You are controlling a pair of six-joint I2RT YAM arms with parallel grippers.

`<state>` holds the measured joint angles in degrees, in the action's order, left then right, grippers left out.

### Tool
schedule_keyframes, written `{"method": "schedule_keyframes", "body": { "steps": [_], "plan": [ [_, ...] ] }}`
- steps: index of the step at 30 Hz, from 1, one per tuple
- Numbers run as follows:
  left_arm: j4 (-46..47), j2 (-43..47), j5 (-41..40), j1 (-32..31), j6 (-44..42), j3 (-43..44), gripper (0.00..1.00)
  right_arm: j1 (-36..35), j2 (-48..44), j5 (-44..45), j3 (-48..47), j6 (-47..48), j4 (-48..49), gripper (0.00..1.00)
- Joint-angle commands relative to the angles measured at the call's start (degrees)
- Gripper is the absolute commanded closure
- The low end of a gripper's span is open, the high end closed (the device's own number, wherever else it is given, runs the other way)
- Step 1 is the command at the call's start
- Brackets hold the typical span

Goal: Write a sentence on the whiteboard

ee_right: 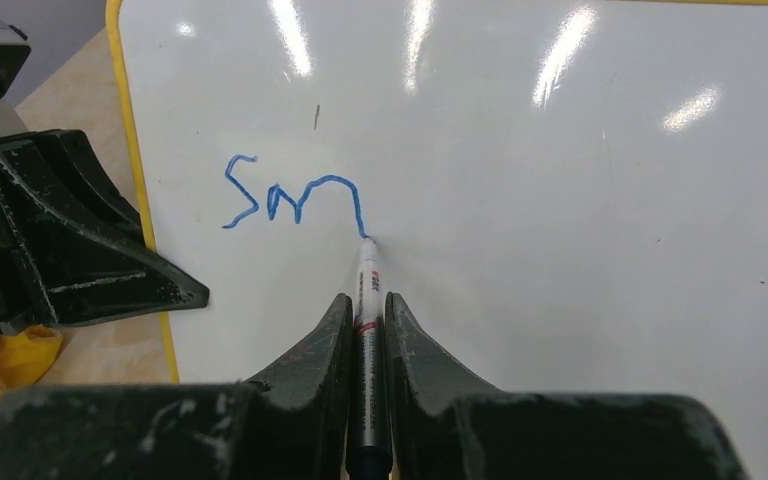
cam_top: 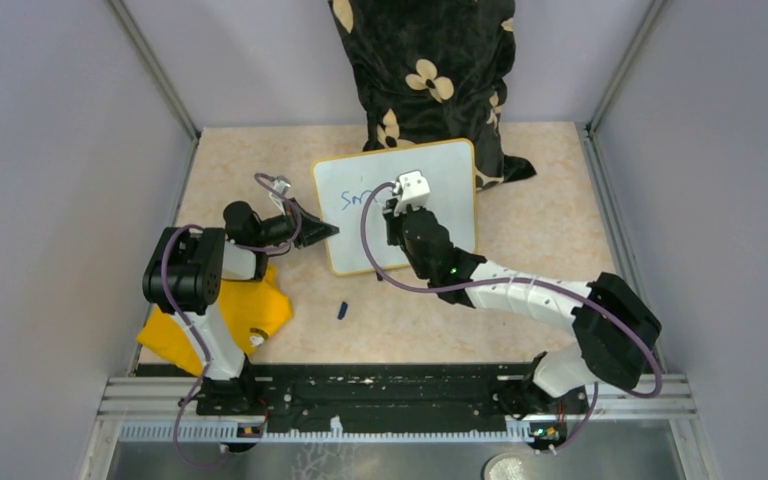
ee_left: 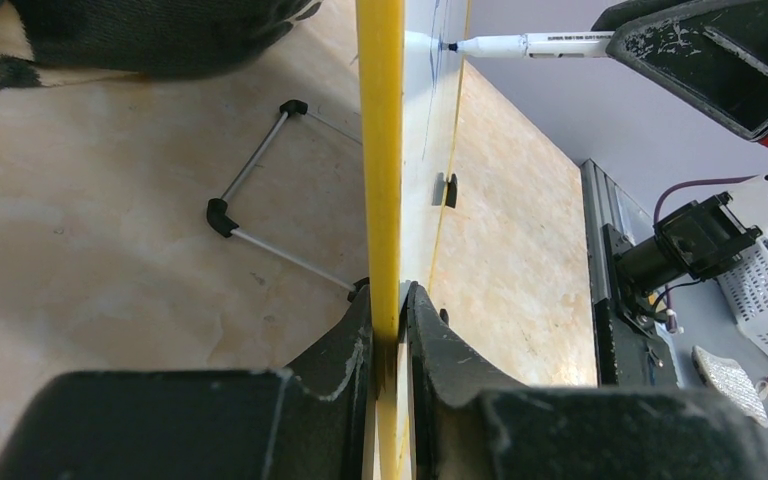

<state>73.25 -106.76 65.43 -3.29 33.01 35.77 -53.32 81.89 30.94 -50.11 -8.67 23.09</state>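
Note:
The whiteboard (cam_top: 450, 190) stands tilted at the table's middle, its white face (ee_right: 560, 200) filling the right wrist view. My left gripper (ee_left: 390, 300) is shut on its yellow left rim (ee_left: 380, 150), low on the board's left edge (cam_top: 325, 232). My right gripper (ee_right: 365, 300) is shut on a white marker (ee_right: 368, 290), whose tip touches the board. Of the sentence, only the blue letters "Sm" (ee_right: 295, 200) are written, and the tip rests at the end of the "m". In the left wrist view the marker (ee_left: 530, 45) meets the board from the right.
A yellow cloth (cam_top: 215, 315) lies under the left arm. A small blue marker cap (cam_top: 342, 310) lies on the table in front of the board. A black floral cushion (cam_top: 425, 70) leans behind it. The board's wire stand (ee_left: 260, 210) rests on the table behind it.

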Motion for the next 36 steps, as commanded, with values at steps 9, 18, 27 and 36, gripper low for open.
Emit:
{"method": "schedule_keyframes", "body": {
  "steps": [9, 18, 27, 36],
  "plan": [
    [0.68, -1.16, -0.56, -0.31, -2.52, 0.12, 1.0, 1.12, -7.96, 2.32, -0.84, -0.74, 0.72, 1.0],
    [0.59, -1.19, -0.53, -0.31, -2.61, 0.18, 1.0, 2.06, -5.48, -1.5, -1.79, -2.07, 1.43, 1.0],
    [0.61, -1.26, -0.48, -0.31, -2.65, 0.15, 1.0, 2.08, -3.09, -2.18, -2.88, -2.23, 1.97, 1.0],
    [0.4, -1.26, -0.51, -0.31, -2.69, 0.15, 1.0, 2.14, -2.52, -0.82, -2.48, -2.62, 4.69, 1.0]
  ]
}}
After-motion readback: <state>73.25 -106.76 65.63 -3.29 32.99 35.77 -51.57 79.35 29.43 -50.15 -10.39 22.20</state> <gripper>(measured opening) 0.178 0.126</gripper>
